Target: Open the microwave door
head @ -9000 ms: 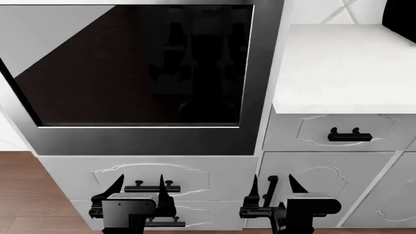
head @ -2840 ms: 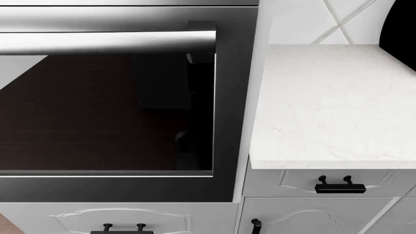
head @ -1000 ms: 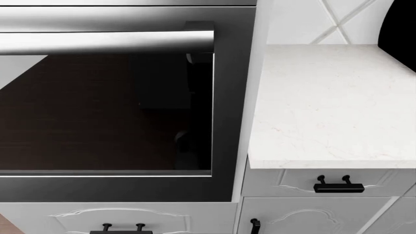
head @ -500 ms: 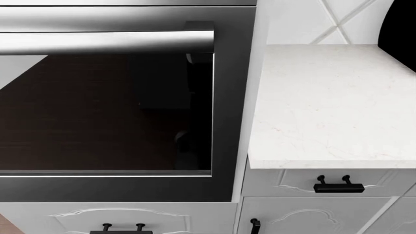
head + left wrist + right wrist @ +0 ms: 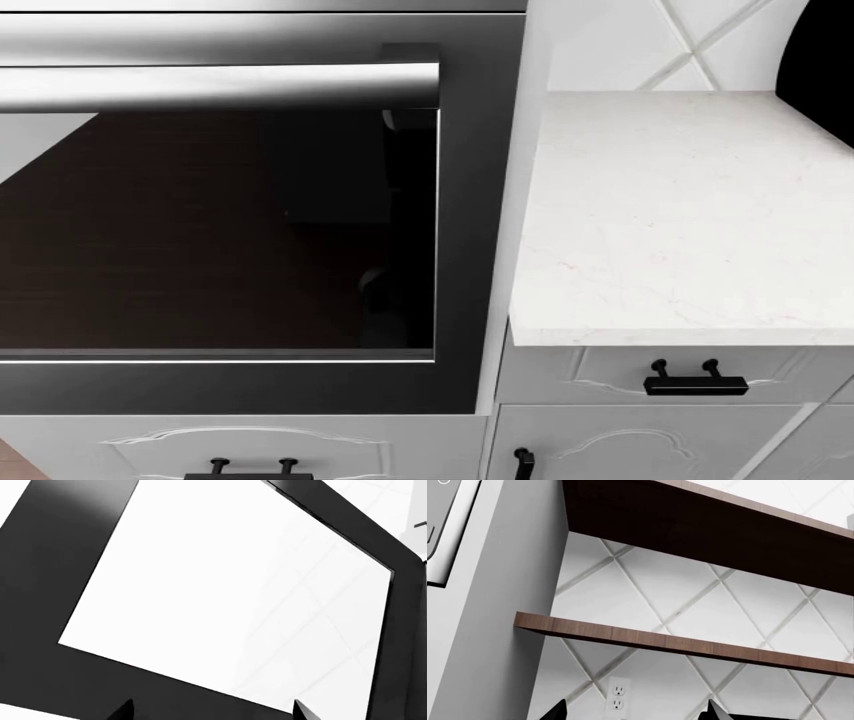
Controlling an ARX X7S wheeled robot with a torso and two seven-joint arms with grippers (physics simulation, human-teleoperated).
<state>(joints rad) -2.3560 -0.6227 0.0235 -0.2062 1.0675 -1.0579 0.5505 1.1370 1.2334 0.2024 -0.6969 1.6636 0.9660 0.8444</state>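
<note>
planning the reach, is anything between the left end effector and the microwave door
Nothing visible does. In the left wrist view the open left end effector faces the microwave door directly, with no object between them.

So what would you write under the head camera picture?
Built-in oven with steel handle bar beside a white marble counter, black-handled drawers below; no arms in sight.

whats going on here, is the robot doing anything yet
Nothing is being handled yet. The head view shows a built-in appliance with a dark glass door and a steel bar handle, still shut, beside a white countertop. Neither arm shows there. Only the fingertips of the left gripper and right gripper show, spread apart, holding nothing.
</note>
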